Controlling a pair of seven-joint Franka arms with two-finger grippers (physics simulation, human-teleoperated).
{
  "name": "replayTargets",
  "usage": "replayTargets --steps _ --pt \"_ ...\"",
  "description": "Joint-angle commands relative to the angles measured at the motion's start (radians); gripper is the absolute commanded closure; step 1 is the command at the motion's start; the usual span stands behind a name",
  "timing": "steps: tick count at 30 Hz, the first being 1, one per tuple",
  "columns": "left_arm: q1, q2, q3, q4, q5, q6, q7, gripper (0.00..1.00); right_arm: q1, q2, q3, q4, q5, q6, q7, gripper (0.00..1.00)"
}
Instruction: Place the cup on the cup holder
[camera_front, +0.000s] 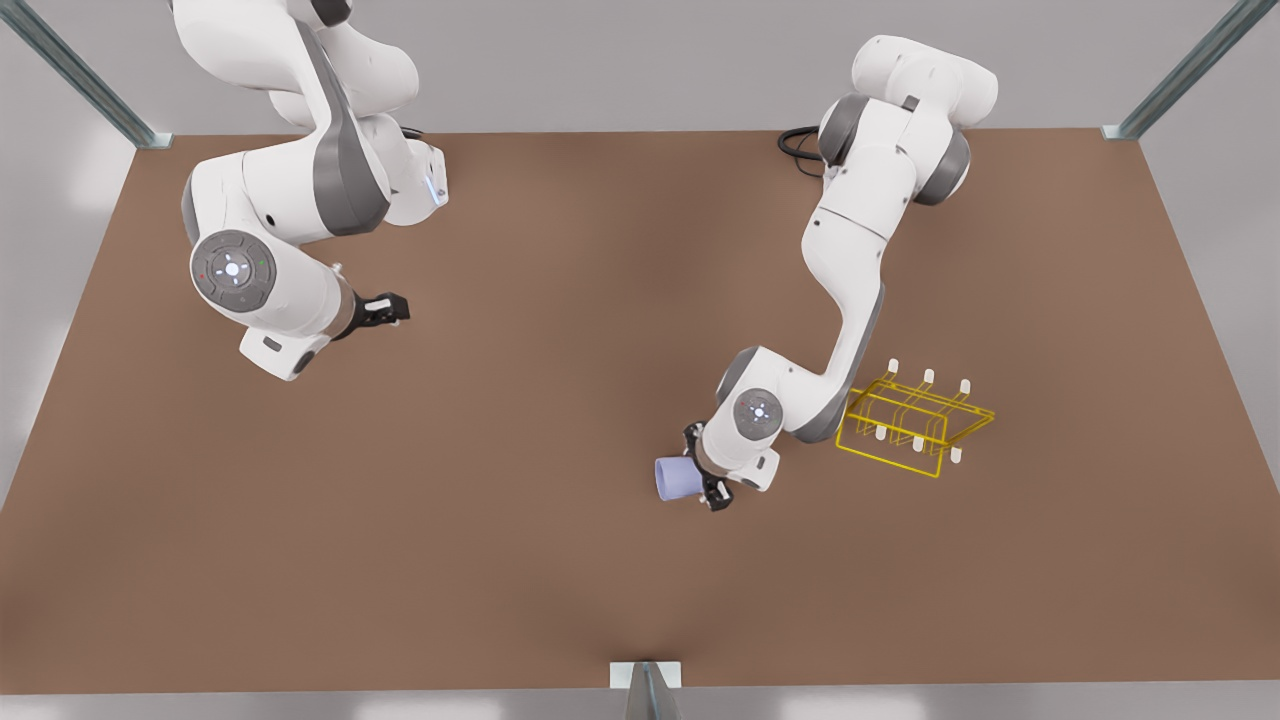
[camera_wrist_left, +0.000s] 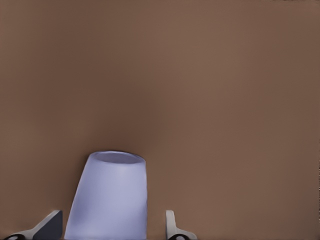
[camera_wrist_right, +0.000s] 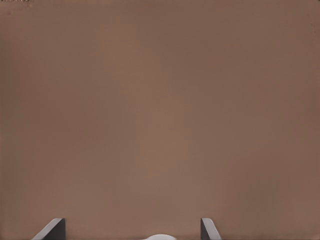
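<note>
1. Our left gripper (camera_front: 700, 468) sits at five o'clock on the table (camera_front: 560, 560), fingers spread either side of the cup (camera_front: 677, 478), not yet pinching it as far as we can tell.
2. Our right gripper (camera_front: 392, 310) waits at ten o'clock, fingers spread over bare table.
3. The cup holder (camera_front: 912, 425) stands at three o'clock from the cup, nearer our left arm.
4. The cup lies with its long axis pointing toward nine o'clock, away from the holder, so we judge a turn is needed.
</note>
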Motion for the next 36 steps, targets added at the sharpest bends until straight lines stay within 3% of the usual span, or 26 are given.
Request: replayTargets --steps 1,26,31,33,36 --pt "0.001 0.006 0.000 0.001 -0.001 0.049 -0.146 0.00 0.002 -0.001 0.000 0.000 0.001 0.001 0.111 0.00" --pt "0.001 0.080 -0.042 -0.004 -0.001 0.107 -0.144 0.00 0.000 0.016 0.000 0.000 0.010 0.009 0.078 0.00" --pt "0.001 0.087 -0.042 -0.002 0.000 0.112 -0.143 0.17 0.000 0.021 0.000 0.000 0.010 0.011 0.078 0.00" --pt "0.027 0.057 -0.043 -0.002 -0.011 0.086 -0.144 0.19 0.000 0.021 0.000 0.000 0.010 0.009 0.078 0.00" --pt "0.048 -0.018 -0.039 0.001 -0.003 -0.121 -0.144 0.19 0.000 0.021 0.000 0.000 0.010 0.011 0.073 0.00"
